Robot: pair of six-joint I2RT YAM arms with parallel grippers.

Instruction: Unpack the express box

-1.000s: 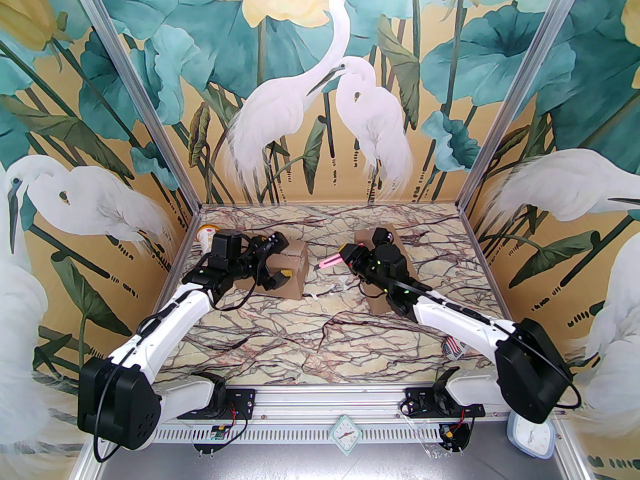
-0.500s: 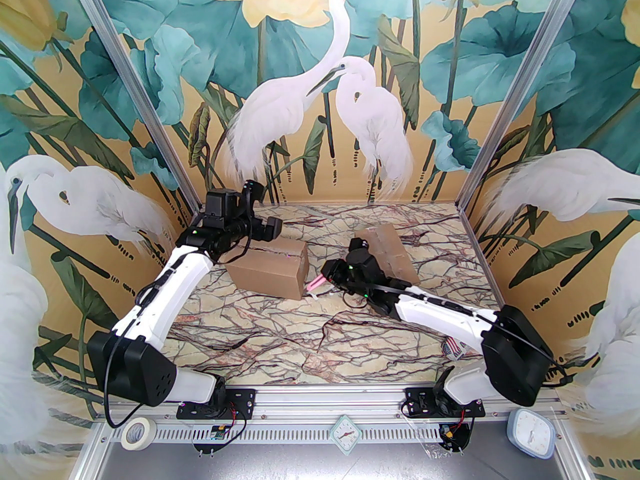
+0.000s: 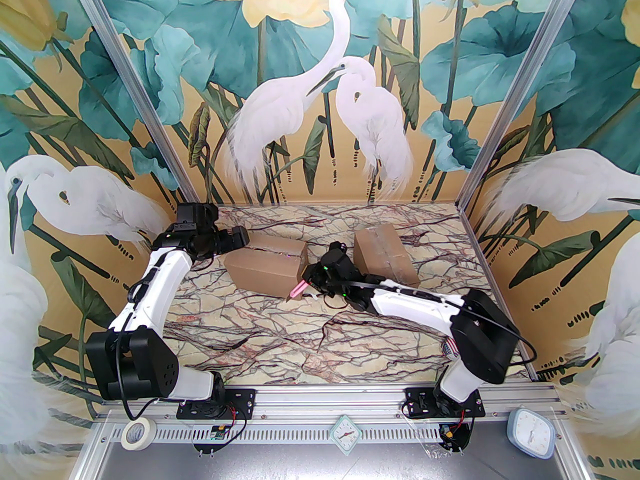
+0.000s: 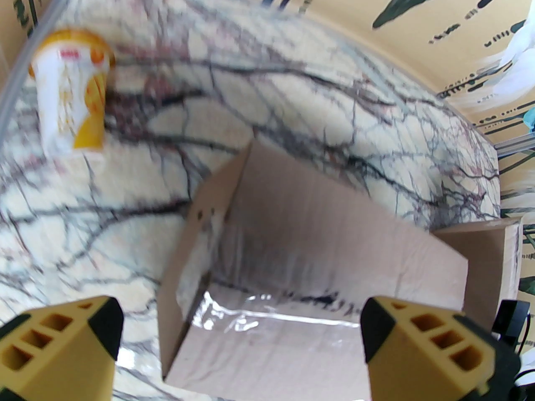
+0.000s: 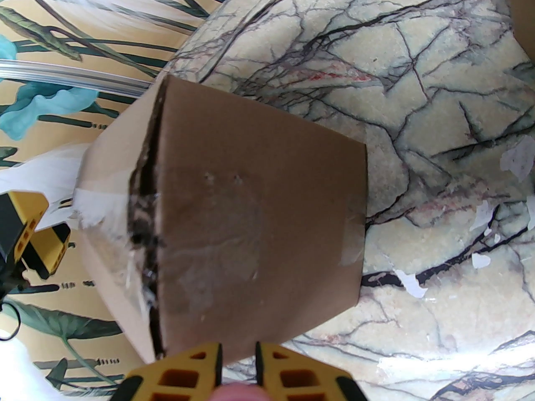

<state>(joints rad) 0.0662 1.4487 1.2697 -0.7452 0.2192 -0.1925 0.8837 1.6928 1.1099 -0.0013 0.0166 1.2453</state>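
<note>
The express box (image 3: 267, 267), brown cardboard with clear tape, lies at the back left of the marble table. Its top seam (image 5: 146, 224) is slit and ragged. My left gripper (image 3: 236, 238) hovers open at the box's left end; in the left wrist view its yellow fingers (image 4: 62, 341) stand wide apart over that end of the box (image 4: 301, 261). My right gripper (image 3: 311, 280) is shut on a pink cutter (image 3: 299, 289), whose tip points at the lower right corner of the box. The right wrist view has the yellow fingertips (image 5: 192, 374) close together, facing the box's right end (image 5: 259, 240).
A second taped box (image 3: 384, 255) lies right of centre, behind the right arm. A yellow-and-white cup (image 4: 69, 98) stands near the back left wall. Paper scraps (image 5: 480, 224) litter the marble by the box. A tape roll (image 3: 136, 432) and two clocks (image 3: 345, 432) sit on the front rail.
The left arm swung from above the box back and left, and now sits low at the box's left end. The right arm carried the pink cutter leftward and down to the box's right end.
</note>
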